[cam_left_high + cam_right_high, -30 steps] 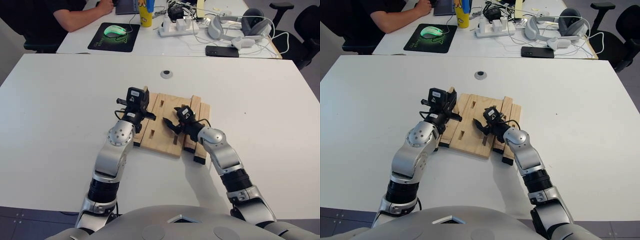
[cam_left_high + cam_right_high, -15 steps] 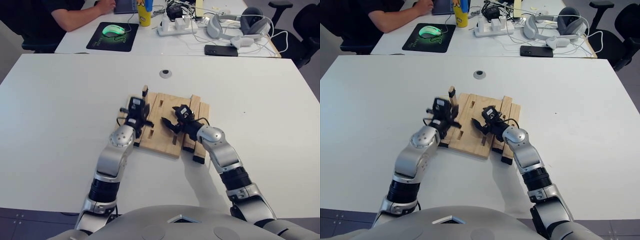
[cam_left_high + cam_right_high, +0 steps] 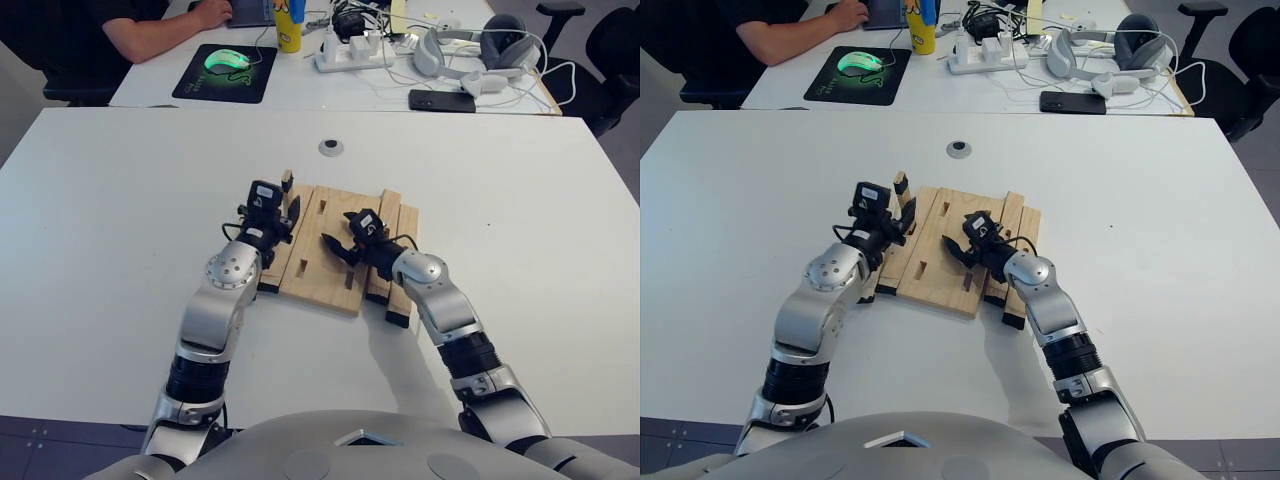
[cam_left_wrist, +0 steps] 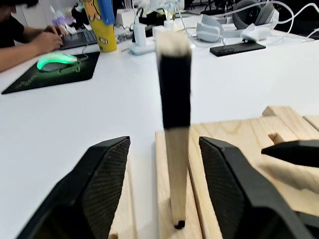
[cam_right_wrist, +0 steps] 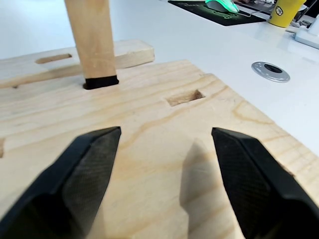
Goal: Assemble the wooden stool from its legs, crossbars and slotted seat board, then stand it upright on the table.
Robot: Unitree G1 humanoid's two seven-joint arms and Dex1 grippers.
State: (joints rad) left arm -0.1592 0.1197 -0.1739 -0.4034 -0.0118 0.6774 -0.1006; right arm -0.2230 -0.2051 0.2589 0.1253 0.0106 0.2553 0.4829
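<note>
Leg [image 4: 174, 84] upright in seat board [image 3: 335, 262] slot, near left edge.
Left gripper [image 4: 165, 144] open, straddling leg, gaps both sides; right gripper [image 5: 166, 132] open, empty, over board.

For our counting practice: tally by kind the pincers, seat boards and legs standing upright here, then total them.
Pincers: 2, left pincer and right pincer
seat board: 1
upright leg: 1
Total: 4

your seat board [image 3: 330, 262] is pale, matt, grainy wood; the leg [image 4: 175, 164] smooth wood with a black-coated end; right gripper [image 5: 165, 132] fingers [image 5: 89, 174] black textured plastic; table [image 3: 130, 200] smooth white.
</note>
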